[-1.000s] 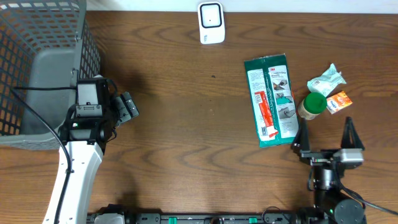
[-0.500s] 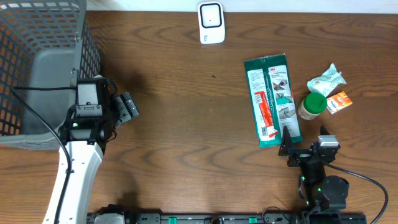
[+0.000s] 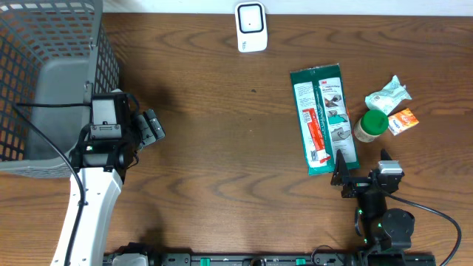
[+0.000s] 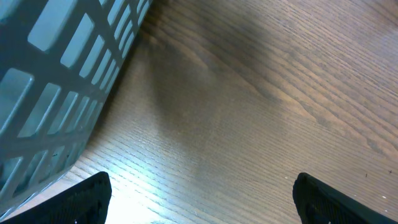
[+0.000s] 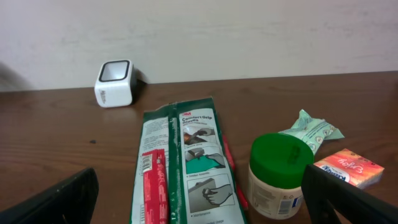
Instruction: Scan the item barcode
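The white barcode scanner [image 3: 250, 27] stands at the table's far edge and shows at the back left in the right wrist view [image 5: 114, 83]. A long green packet [image 3: 323, 118] lies flat on the right; beside it stands a jar with a green lid [image 3: 372, 124]. My right gripper [image 3: 362, 161] is open just in front of both, holding nothing. From that wrist, the packet [image 5: 183, 168] and the jar [image 5: 281, 174] lie between the fingers [image 5: 62, 202]. My left gripper [image 3: 151, 127] is open over bare wood by the basket [image 3: 44, 74], also empty [image 4: 202, 205].
A crumpled pale green wrapper [image 3: 387, 94] and a small orange box [image 3: 403, 120] lie right of the jar. The grey plastic basket's wall [image 4: 56, 81] stands close on the left gripper's left. A pale wall rises behind the scanner.
The right gripper swung left, from in front of the orange box to in front of the packet's near end and the jar, then held still. The left arm did not move.
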`<state>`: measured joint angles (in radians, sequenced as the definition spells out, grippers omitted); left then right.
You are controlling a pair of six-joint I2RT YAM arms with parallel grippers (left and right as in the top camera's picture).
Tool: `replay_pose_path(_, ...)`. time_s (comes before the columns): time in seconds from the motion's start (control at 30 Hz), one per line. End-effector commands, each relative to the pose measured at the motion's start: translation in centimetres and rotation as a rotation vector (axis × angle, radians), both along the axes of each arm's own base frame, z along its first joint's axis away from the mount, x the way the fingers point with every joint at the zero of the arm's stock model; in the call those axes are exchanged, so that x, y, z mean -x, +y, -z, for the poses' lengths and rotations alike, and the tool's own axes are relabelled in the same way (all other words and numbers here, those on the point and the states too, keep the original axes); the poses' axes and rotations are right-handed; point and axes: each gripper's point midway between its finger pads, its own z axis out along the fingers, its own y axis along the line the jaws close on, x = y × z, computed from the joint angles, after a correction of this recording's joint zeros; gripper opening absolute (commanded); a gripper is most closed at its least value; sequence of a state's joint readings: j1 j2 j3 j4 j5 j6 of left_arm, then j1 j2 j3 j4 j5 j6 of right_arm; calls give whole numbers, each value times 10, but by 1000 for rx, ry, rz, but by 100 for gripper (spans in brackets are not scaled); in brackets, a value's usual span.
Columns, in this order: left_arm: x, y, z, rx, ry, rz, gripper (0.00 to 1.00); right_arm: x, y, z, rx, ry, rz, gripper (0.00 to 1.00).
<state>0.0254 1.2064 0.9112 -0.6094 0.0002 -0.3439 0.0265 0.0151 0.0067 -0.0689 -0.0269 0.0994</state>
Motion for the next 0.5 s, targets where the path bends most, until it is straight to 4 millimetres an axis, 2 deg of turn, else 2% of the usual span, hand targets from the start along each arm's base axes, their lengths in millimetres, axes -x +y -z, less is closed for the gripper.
replay_pose_path(0.0,2,4,3,-3,11,-24,94,0,-2,1,-12,6,9,99)
replay_pose_path(0.1,4,4,-8,-3,-26,-24,93,0,-2,1,-12,6,9,99)
replay_pose_path(0.2,8,4,-35,-5,-121,-24,93,0,-2,1,-12,6,9,99)
replay_pose_path(0.27,16,4,-63,-7,-222,-25,93,0,-2,1,-12,6,9,99)
replay_pose_path(0.3,23,3,-83,-9,-295,-24,93,0,-2,1,-12,6,9,99)
replay_pose_path(0.33,27,3,-92,-9,-328,-24,94,0,-2,1,-12,6,9,99)
replay_pose_path(0.4,50,2,-133,-12,-488,-24,93,0,-2,1,-12,6,9,99)
replay_pose_path(0.47,70,2,-157,-14,-590,-24,93,0,-2,1,-12,6,9,99)
